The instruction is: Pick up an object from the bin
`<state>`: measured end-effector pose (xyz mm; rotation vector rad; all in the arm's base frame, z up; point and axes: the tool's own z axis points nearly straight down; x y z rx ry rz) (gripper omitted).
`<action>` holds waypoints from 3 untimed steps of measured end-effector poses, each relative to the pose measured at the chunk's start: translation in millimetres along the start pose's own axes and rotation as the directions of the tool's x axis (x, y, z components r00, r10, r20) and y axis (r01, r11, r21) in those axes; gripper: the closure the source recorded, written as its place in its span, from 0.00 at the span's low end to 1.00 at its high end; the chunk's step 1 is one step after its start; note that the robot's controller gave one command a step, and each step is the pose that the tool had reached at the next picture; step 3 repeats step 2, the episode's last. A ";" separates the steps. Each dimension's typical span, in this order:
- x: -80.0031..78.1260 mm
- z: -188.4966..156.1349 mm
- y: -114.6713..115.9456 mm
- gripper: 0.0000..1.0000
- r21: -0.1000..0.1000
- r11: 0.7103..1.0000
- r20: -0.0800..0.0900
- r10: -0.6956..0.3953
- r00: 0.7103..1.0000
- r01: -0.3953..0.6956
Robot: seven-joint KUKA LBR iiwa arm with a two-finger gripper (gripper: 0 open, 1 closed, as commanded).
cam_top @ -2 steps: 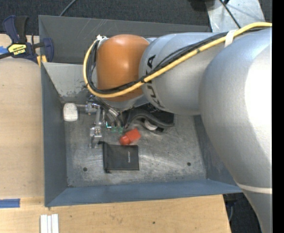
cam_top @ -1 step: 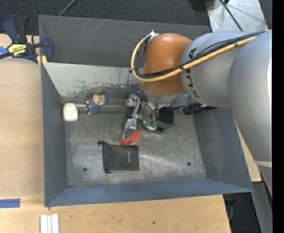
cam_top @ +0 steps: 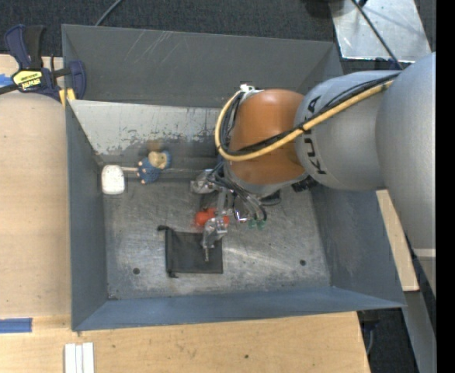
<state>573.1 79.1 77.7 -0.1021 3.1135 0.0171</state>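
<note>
One grey KUKA arm (cam_top: 367,138) enters from the upper right of the camera view. Its thick, rounded last link slants down & left twd the middle, w/ black lettering on its side. The wrist wears a domed orange cover (cam_top: 262,134). A yellow-and-black cable (cam_top: 336,113) runs along the arm, crosses the cover & loops up round its left edge. Under the cover hangs the gripper (cam_top: 212,235), a cluster of metal parts & thin wires pointing downward, approx mid-frame, a bit left of the cover.

Scuffed grey bin (cam_top: 290,247) floor: white block (cam_top: 112,180), blue-tan toy (cam_top: 153,165) back-left; black flat pouch (cam_top: 187,256) front-centre.
</note>
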 end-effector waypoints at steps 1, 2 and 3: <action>-0.9 -0.9 -2.6 1.00 0.003 1.000 0.002 0.005 1.000 -0.005; -13.0 -169.1 7.1 1.00 0.010 0.997 -0.014 0.078 0.997 -0.078; -13.0 -169.1 7.1 1.00 0.010 0.997 -0.014 0.078 0.997 -0.078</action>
